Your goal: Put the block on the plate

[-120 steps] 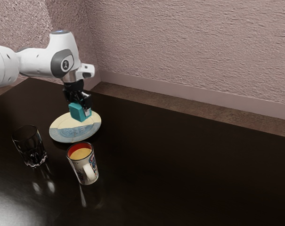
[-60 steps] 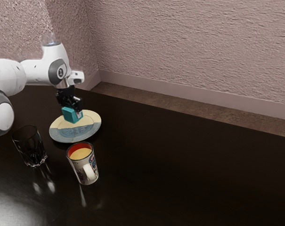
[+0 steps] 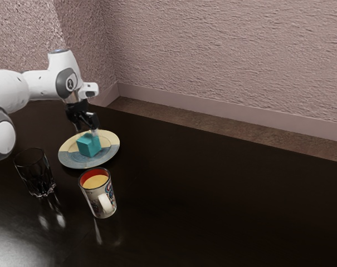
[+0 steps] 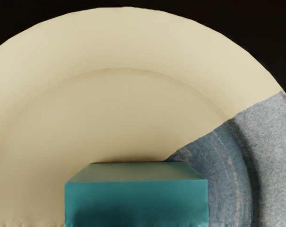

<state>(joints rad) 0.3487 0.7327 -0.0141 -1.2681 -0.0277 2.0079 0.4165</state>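
- Teal all over, the block (image 3: 89, 146) sits on the plate (image 3: 68, 159), below my claw (image 3: 86, 131) and near its fingertips.
- Wide is how I hold my claw: its two fingers stand apart above the block, with nothing gripped between them. Whether a fingertip brushes the block's upper edge, I can't tell.
- Cream and blue share the plate under me; its rim reaches out around the block on the sides I can see, and my wrist view has the block's flat top and one upright face just under my hand.
- Nearer the exterior camera than my claw, just beside the plate, stands a mug (image 3: 99, 201), upright, red inside its rim, with a tan surface within and a pale handle on its outside.
- Clear glass makes up the tumbler (image 3: 35, 173), also upright, nearer that camera than my claw and off toward the exterior view's left.
- Dark and glossy, the table (image 3: 213, 206) spreads beneath everything I'm reaching over.
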